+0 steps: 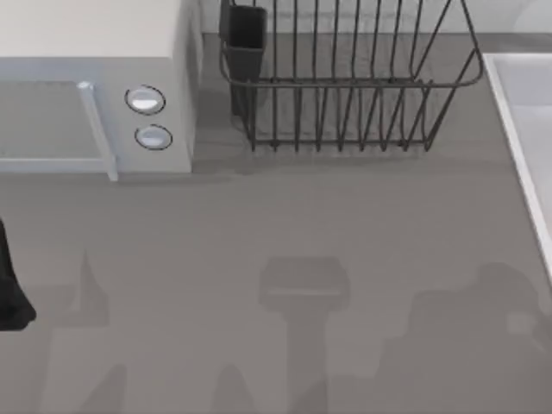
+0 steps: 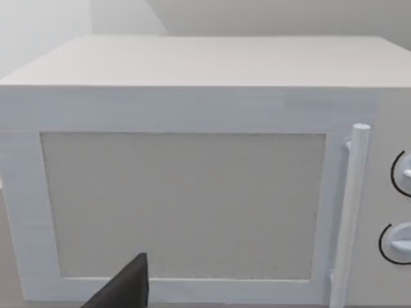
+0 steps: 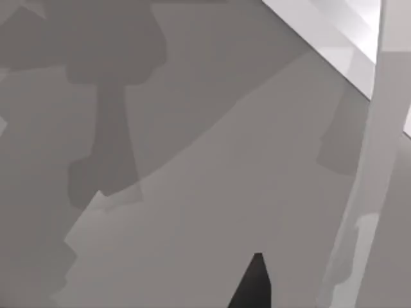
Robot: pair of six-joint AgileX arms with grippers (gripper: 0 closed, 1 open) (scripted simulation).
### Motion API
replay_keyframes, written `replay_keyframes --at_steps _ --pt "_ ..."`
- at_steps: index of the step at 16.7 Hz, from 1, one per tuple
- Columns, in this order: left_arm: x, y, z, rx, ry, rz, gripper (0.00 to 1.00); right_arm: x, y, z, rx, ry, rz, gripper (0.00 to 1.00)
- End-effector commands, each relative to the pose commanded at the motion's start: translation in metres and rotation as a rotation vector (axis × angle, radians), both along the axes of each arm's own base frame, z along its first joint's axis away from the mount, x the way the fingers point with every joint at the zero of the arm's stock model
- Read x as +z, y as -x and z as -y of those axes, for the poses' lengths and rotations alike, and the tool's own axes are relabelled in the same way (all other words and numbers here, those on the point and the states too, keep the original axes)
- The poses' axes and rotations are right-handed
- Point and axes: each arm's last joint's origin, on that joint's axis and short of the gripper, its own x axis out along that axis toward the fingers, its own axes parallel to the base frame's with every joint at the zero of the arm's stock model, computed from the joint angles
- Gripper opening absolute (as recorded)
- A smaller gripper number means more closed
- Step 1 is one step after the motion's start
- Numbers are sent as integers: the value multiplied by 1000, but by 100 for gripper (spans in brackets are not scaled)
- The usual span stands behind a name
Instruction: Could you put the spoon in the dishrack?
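While parked at the surface's (image 1: pixel 285 241) left edge, left tool (image 1: pixel 10 293) facing microwave (image 2: pixel 192 167), opening untellable, dishrack (image 1: pixel 345 86) far behind.

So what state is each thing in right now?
Microwave: door shut, handle upright beside the two knobs.
Dishrack: upright at the table's far edge, nothing seen between its tines.
Utensil cup: upright at the rack's left corner.
Left arm: at the table's left edge, facing the microwave.

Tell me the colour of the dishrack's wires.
Dark grey, almost black; the dishrack shows best in the top view.
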Motion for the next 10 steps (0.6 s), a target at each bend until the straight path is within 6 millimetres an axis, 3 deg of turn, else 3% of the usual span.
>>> replay_keyframes --at_steps 5,7,10 --pt "0 0 0 0 0 0 100 72 17 -5 -17 8 24 0" --pt "0 0 0 0 0 0 100 84 21 -7 -22 13 39 0" --pt "0 0 0 0 0 0 100 85 22 -7 -22 13 40 0"
